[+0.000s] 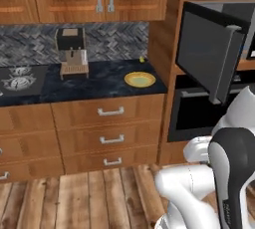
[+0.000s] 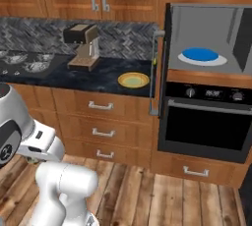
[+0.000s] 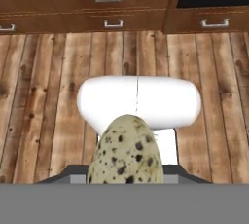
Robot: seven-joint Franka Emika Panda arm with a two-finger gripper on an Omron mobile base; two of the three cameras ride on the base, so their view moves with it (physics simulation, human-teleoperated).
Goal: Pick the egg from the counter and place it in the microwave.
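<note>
The egg (image 3: 127, 151), speckled and tan, sits clamped in my claw (image 3: 127, 179), low over the wooden floor (image 3: 44, 96). I should lift it gently, keep it level, and carry it toward the open microwave (image 2: 206, 38), clearing its door (image 1: 201, 54).

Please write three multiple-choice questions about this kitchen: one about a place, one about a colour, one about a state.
1. Where is the plate?
A. on the counter
B. in the microwave
C. on the floor
2. What colour is the disc in the microwave?
A. red
B. blue
C. green
3. The microwave's door is:
A. shut
B. open
C. missing
Key: A, it lies on the dark stone; B, it is plainly blue; B, it stands swung out.
</note>
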